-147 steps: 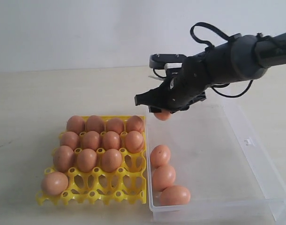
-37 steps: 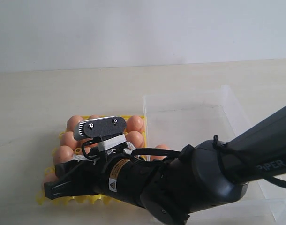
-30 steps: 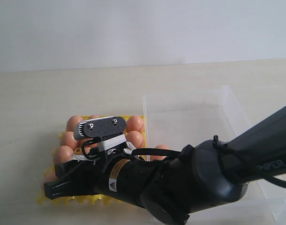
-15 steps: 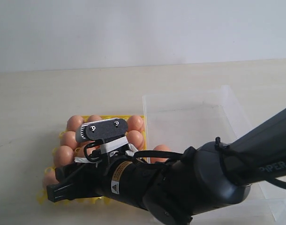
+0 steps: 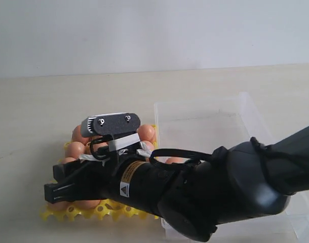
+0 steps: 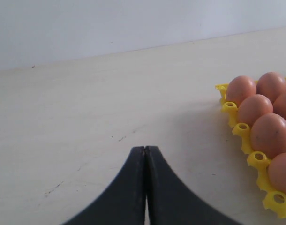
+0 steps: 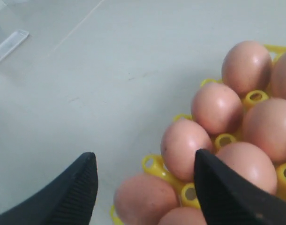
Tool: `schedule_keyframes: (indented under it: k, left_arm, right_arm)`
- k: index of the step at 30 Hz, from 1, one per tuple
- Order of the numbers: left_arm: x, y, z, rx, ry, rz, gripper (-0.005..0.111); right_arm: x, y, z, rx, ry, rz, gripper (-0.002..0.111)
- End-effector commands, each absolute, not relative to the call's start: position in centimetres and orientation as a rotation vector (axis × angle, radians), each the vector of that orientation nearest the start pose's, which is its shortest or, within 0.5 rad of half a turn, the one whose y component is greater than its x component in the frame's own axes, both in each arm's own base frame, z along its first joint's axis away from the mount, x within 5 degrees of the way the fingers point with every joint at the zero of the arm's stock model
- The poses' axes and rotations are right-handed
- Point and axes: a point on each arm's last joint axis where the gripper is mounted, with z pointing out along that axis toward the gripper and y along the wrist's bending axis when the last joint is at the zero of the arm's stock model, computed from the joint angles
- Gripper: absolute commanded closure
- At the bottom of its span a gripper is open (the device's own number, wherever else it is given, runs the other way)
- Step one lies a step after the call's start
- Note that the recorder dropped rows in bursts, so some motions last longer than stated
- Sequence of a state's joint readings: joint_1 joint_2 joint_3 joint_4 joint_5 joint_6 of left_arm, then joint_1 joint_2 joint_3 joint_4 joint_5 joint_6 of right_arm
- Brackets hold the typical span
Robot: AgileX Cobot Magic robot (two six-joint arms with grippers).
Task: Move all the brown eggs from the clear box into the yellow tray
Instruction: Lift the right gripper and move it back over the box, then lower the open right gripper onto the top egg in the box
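Right gripper (image 7: 144, 157) hovering spread, empty, over yellow tray (image 7: 152, 164) edge; rising straight up advised, keeping clear of seated brown eggs (image 7: 185, 143), before swinging toward clear box (image 5: 205, 121).

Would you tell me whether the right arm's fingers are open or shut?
Open: the right gripper has fingers wide apart over the brown eggs, holding nothing.

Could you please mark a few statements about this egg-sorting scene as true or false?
1. The right end effector is open near the yellow tray. True.
2. The left end effector grips a brown egg. False: it is shut on nothing, over the table.
3. In the exterior view the clear box lies right of the tray. True.
4. The tray holds no eggs. False: several brown eggs sit in its cups.
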State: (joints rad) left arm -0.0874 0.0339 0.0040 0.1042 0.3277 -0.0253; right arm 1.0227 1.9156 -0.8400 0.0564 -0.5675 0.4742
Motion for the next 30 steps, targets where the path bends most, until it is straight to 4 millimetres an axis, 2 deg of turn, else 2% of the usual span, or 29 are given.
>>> schedule_keyframes:
  k: [1,7,9,14,17,20,23,24,25,27,30]
  left_arm:
    - [5.6,-0.2,18.3,0.122,1.83,0.013,0.107]
    - [5.6,-0.2,18.3,0.122,1.83,0.013,0.107]
    - [5.6,-0.2,18.3,0.122,1.83,0.013,0.107]
    - [5.6,-0.2,18.3,0.122,1.83,0.013,0.107]
    - [5.6,-0.2,18.3,0.122,1.83,0.013,0.107]
    - [5.6,-0.2,18.3,0.122,1.83,0.013,0.107]
    - [5.6,-0.2,18.3,0.122,1.83,0.013,0.107]
    - [5.6,-0.2,18.3,0.122,1.83,0.013,0.107]
    - [5.6,-0.2,18.3,0.122,1.83,0.013,0.107]
    - [5.6,-0.2,18.3,0.122,1.83,0.013,0.107]
    - [5.6,-0.2,18.3,0.122,1.83,0.013,0.107]
  right_arm:
    - [19.3,31.2,16.9,-0.494,1.99,0.982,0.05]
    - [18.9,30.6,19.6,-0.497,1.964,0.998,0.059]
    - [18.7,30.3,20.4,-0.532,1.953,0.976,0.07]
    - [17.9,29.1,22.7,-0.693,1.937,0.854,0.108]
    - [17.4,27.9,23.9,-0.76,1.974,0.791,0.108]
    - [16.8,25.1,25.8,-0.788,2.137,0.7,0.108]
    - [16.9,23.3,27.9,-0.798,2.187,0.634,0.108]
    - [17.2,22.3,28.4,-0.862,2.241,0.53,0.108]
    - [17.3,21.7,28.4,-0.896,2.281,0.473,0.108]
    - [18.1,20.0,28.3,-1.089,2.316,0.254,0.108]
    - [19.7,19.0,27.5,-1.187,2.298,0.155,0.105]
